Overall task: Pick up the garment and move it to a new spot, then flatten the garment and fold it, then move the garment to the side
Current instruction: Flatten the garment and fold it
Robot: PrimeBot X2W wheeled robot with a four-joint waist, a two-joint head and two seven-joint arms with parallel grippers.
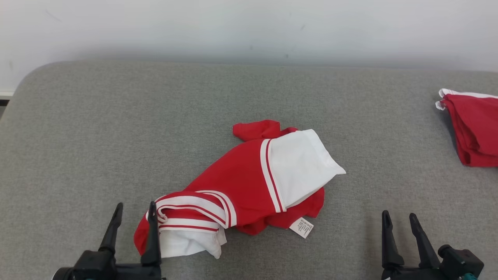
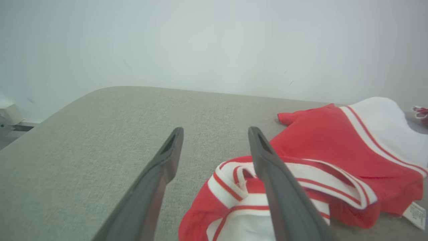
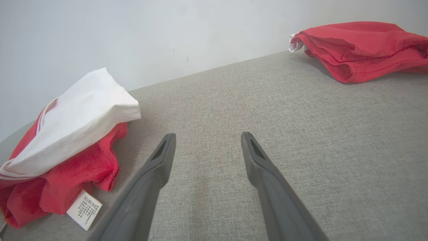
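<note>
Place: probably a robot lab or test room
Surface: grey fabric-covered tabletop (image 1: 249, 97) under the jaws
Backdrop: bare white wall (image 1: 249, 27) beyond the jaws

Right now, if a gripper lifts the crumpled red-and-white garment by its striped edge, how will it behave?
Probably floppy: the red-and-white garment lies in soft folds, so it should sag and unfurl. Likely light, being thin cloth. Its care label may dangle.
</note>
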